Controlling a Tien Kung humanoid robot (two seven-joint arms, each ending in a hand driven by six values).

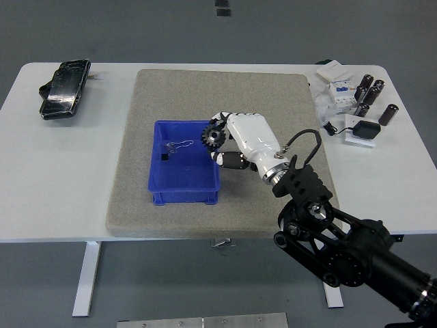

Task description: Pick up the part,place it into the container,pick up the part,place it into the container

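Note:
My right hand point(222, 140) is shut on a black gear point(212, 135) and holds it over the right rim of the blue container point(165, 184), which sits on the grey mat. The second small black gear is hidden behind my white hand and forearm. The container holds a small clear item near its far left corner. My left arm is out of view.
A grey felt mat point(218, 96) covers the table's middle. A black device point(65, 89) lies at the far left. Several black cylinders point(369, 92), white parts point(338, 85) and a black pad point(362, 130) lie at the far right.

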